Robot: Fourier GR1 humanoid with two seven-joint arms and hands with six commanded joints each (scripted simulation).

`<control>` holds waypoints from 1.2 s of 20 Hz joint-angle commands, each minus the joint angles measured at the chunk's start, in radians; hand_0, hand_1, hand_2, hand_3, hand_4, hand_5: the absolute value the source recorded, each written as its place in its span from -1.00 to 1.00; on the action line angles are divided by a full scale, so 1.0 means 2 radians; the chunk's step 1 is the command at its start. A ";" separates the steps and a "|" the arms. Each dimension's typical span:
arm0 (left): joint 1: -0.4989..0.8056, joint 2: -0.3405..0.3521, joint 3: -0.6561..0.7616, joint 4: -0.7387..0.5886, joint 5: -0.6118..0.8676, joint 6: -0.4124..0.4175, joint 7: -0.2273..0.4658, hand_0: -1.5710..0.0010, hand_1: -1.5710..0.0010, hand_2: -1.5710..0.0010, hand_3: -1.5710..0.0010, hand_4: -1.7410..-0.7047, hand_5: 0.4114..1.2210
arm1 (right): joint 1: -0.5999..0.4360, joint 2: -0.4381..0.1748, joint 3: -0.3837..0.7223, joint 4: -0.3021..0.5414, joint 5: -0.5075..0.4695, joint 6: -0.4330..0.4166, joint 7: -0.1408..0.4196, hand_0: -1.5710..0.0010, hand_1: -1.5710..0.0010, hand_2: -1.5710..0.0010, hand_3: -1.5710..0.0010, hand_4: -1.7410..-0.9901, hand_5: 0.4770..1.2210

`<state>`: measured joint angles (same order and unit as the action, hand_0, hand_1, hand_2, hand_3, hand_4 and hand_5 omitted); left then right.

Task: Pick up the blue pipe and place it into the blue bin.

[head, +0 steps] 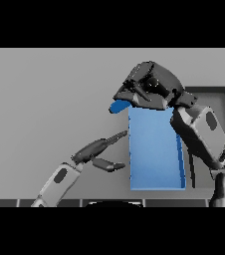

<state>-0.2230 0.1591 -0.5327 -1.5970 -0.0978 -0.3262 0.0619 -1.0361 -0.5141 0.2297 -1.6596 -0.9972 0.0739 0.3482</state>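
Head view: right hand (149,87) clenched round blue pipe (117,106) above blue bin (154,149); left hand (97,149) relaxed.

You are looking down on a plain grey table (45,89) that fills nearly the whole view, evenly lit, its surface darker toward the near edge. At the right you see a dark-walled grey bin standing on it.
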 commanded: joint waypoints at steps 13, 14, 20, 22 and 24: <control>0.003 0.004 0.009 0.007 0.012 -0.006 0.012 1.00 1.00 1.00 1.00 0.64 -0.85 | 0.139 -0.026 -0.021 0.127 0.099 -0.046 0.056 -1.00 -1.00 -1.00 -1.00 -1.00 0.73; 0.006 0.004 0.008 -0.001 0.013 -0.007 0.008 1.00 1.00 1.00 1.00 0.65 -0.85 | 0.161 -0.021 -0.018 0.122 0.101 -0.054 0.064 -1.00 -1.00 -1.00 -1.00 -1.00 0.73; 0.004 -0.003 0.006 0.001 0.008 0.001 0.010 1.00 1.00 1.00 1.00 0.66 -0.87 | 0.240 -0.017 0.003 0.116 0.126 -0.065 0.131 -1.00 -1.00 -1.00 -1.00 -0.77 0.74; 0.004 -0.003 0.006 0.001 0.008 0.001 0.010 1.00 1.00 1.00 1.00 0.65 -0.88 | 0.240 -0.016 0.003 0.116 0.137 -0.050 0.131 -1.00 -1.00 -1.00 -1.00 -0.60 0.71; 0.005 -0.006 0.006 -0.002 0.010 0.004 0.018 1.00 1.00 1.00 1.00 0.65 -0.89 | 0.254 -0.039 0.059 0.151 0.105 -0.079 0.131 -0.99 -0.86 -0.77 -0.43 -0.48 0.76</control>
<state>-0.2123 0.1472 -0.5216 -1.6013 -0.0786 -0.3190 0.0983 -0.5285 -0.5931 0.3457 -1.3561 -0.7885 -0.0907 0.5926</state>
